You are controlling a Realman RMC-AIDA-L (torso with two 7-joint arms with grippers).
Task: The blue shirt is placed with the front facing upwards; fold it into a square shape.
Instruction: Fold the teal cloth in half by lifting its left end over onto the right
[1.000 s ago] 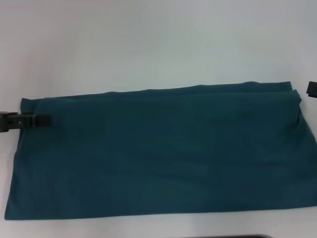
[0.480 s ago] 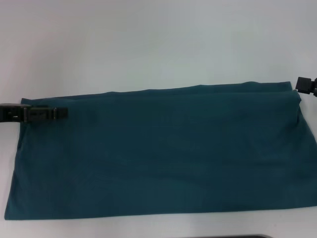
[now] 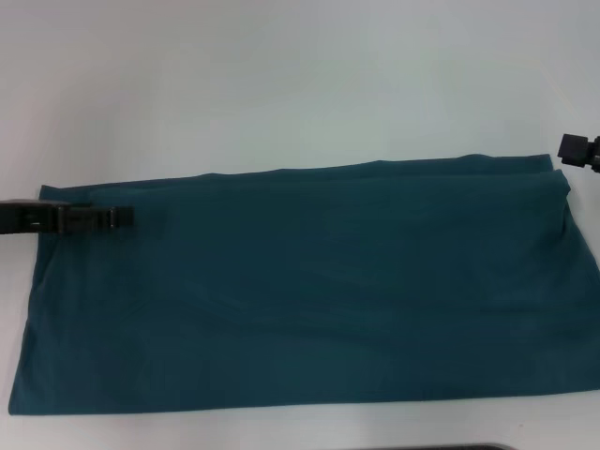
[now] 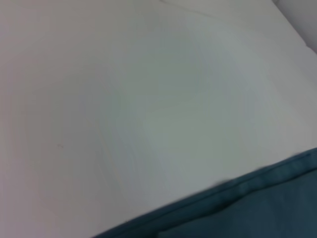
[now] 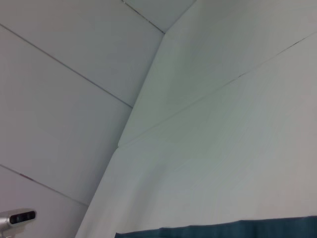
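Note:
The blue shirt point(image 3: 309, 291) lies flat on the white table point(image 3: 281, 84) as a long wide rectangle, plain teal side up, with no lettering showing. My left gripper point(image 3: 117, 217) reaches in from the left, low over the shirt's far left corner. My right gripper point(image 3: 574, 150) shows only partly at the right border, just beyond the shirt's far right corner. The left wrist view takes in a hemmed edge of the shirt point(image 4: 277, 198) against bare table. A thin strip of the shirt point(image 5: 223, 229) also appears in the right wrist view.
White table surface stretches beyond the shirt's far edge. Pale wall panels point(image 5: 74, 74) rise behind the table in the right wrist view, with a small grey device point(image 5: 17, 218) low at one side. A dark strip point(image 3: 469, 447) runs along the table's near edge.
My left gripper has slid to the right, farther over the shirt's far left corner. My right gripper has come a little into view and moved slightly away from me. The shirt lies unchanged.

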